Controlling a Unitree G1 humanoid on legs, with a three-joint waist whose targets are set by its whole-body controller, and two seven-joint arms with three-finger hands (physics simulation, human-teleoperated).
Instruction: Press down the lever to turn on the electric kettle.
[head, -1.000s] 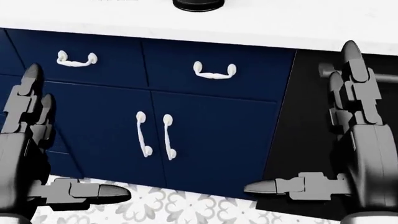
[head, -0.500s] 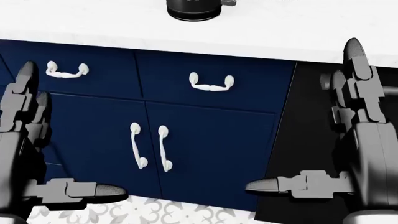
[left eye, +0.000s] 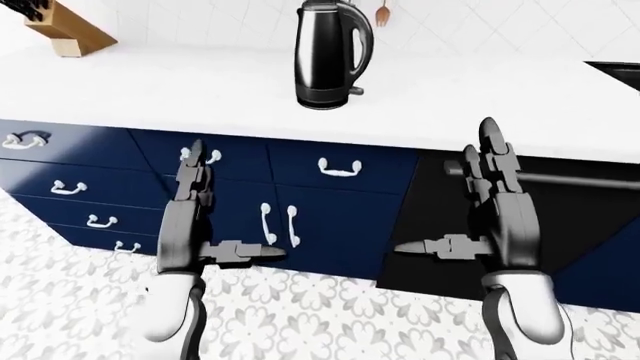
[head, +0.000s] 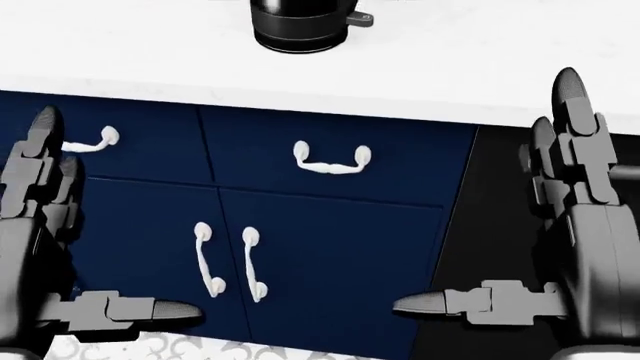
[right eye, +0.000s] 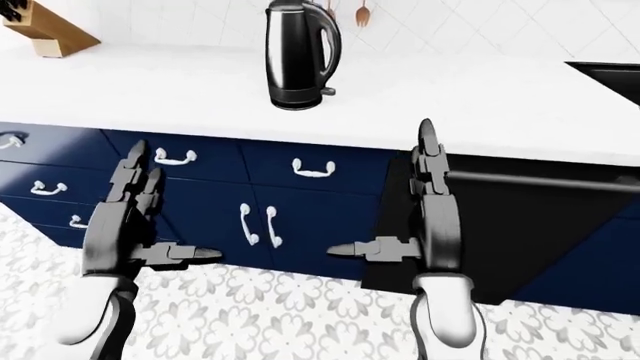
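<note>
Both robot hands, left (left eye: 200, 225) and right (left eye: 490, 217), hang released, fingers spread, below the counter (left eye: 480, 97) edge. Approach step, I'd say: next reach up to the kettle (left eye: 330, 52) lever.

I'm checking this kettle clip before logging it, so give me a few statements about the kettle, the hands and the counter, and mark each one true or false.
1. The black kettle stands upright on the white counter. True.
2. The right hand is closed round the kettle. False: it is open, well below the counter edge and clear of the kettle.
3. The left hand is open, fingers straight, in front of the blue cabinets. True.
4. A wooden knife block stands at the top right of the left-eye view. False: it is at the top left.
5. The kettle's lever sticks out at the kettle's base, on its right side in the head view. True.
</note>
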